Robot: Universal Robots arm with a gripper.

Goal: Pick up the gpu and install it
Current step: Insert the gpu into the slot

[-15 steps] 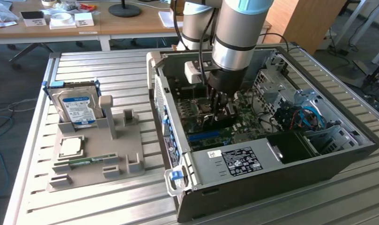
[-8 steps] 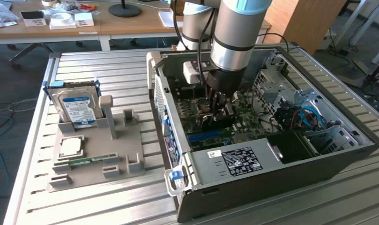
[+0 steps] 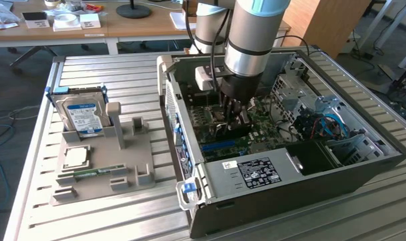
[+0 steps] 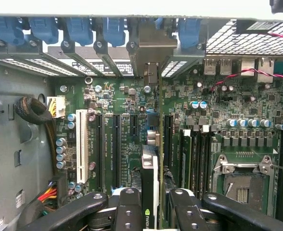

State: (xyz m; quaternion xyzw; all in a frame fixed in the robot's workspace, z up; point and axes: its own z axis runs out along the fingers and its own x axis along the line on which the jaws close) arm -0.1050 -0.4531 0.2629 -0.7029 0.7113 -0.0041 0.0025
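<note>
The gpu stands edge-on between my fingers, its green board and black cooler pointing down at the motherboard inside the open computer case. Its metal bracket reaches the rear slot openings, in line with a long black expansion slot. My gripper is shut on the card's upper edge. In the exterior view the gripper hangs low inside the case, with the dark gpu just under it and close to the board.
Left of the case in the exterior view, a grey holder carries a hard drive, a processor and a memory stick. Blue slot clips, a white slot, cables and the processor socket surround the card.
</note>
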